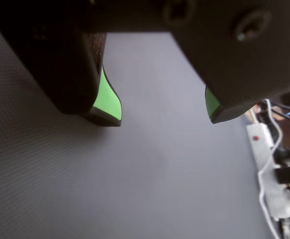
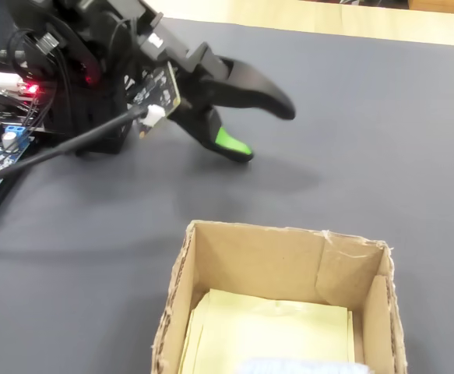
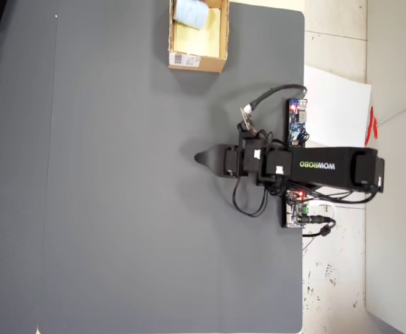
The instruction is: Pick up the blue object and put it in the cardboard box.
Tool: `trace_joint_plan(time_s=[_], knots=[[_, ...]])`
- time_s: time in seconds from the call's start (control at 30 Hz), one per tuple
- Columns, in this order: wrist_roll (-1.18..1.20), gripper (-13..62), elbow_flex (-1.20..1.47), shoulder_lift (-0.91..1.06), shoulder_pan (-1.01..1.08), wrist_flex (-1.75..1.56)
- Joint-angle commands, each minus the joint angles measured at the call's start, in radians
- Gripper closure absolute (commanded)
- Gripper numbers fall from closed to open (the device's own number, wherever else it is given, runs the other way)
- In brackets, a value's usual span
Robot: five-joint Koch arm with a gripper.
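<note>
My gripper (image 1: pixel 164 117) hangs released above the dark grey tabletop (image 1: pixel 135 189), its two green-padded fingertips (image 1: pixel 109 102) well apart with nothing between them. In the overhead view, the cardboard box (image 3: pixel 220 42) stands near the far edge of the tabletop, white label facing my arm (image 3: pixel 328 167), well apart from the gripper. The blue object (image 3: pixel 190 12) lies inside the box on its pale yellow floor. In the fixed view, only a pale sliver of the object shows, at the picture's bottom edge.
</note>
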Motion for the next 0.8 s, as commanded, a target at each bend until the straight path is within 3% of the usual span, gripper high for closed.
trace_joint_plan(time_s=[0.0,0.23,0.77], knots=[[0.032,15.4,0.044,0.089,-0.006,-0.069],[0.025,15.4,0.044,0.089,-0.005,0.129],[0.025,15.4,0.044,0.087,-0.003,0.127]])
